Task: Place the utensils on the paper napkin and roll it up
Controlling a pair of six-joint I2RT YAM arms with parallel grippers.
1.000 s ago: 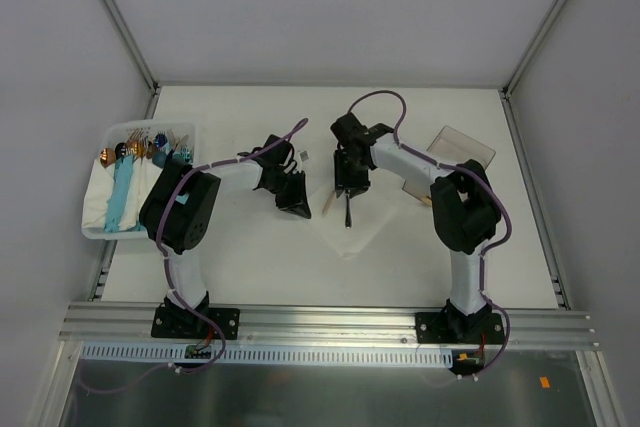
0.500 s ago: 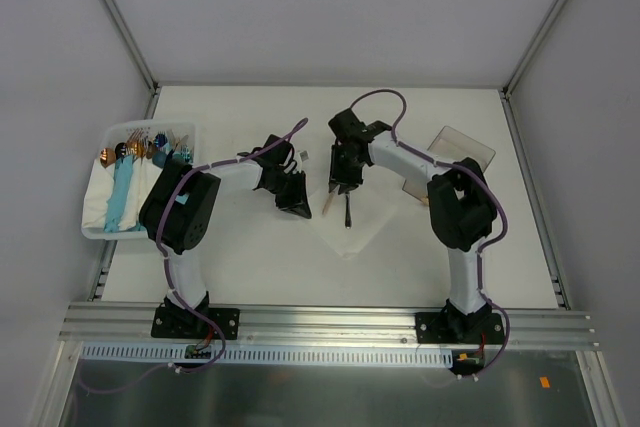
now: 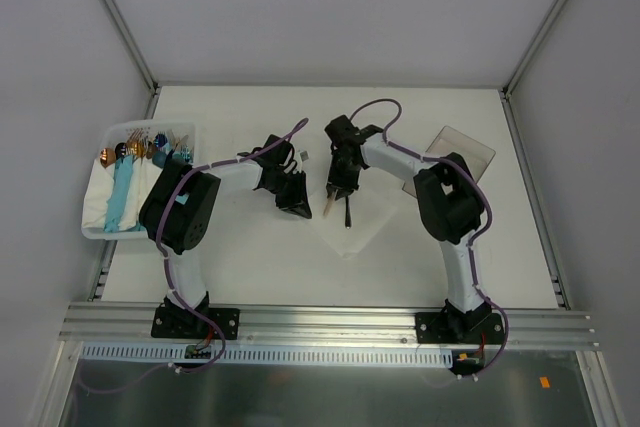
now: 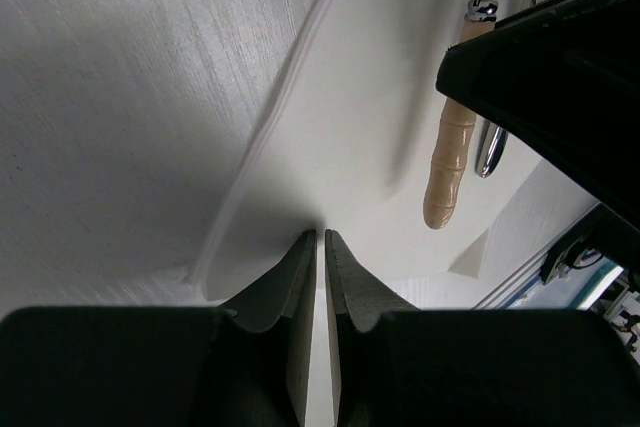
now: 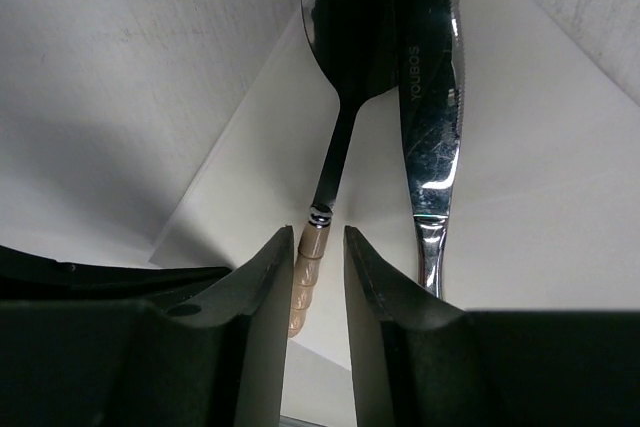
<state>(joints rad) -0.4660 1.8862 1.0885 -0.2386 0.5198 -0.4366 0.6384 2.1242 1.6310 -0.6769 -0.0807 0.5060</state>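
White table (image 3: 250,257) — 2 utensils (image 5: 430,97) on napkin (image 5: 540,197).

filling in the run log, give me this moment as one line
left gripper: shut over thin white paper napkin edge | right gripper: slightly open over beige-handled spoon | silver knife: on napkin

Left arm: rising from its base, bending at the elbow, forearm reaching right toward the centre. Left gripper (image 3: 297,203): pointing down, fingers (image 4: 285,282) pressing almost together, over the napkin (image 4: 380,97) near its edge

Right arm: rising from its base, folding at the elbow, forearm stretching left and away. Right gripper (image 3: 338,190): tipping down, fingers (image 5: 255,297) standing a narrow gap apart

Both grippers: hanging near each other, not touching
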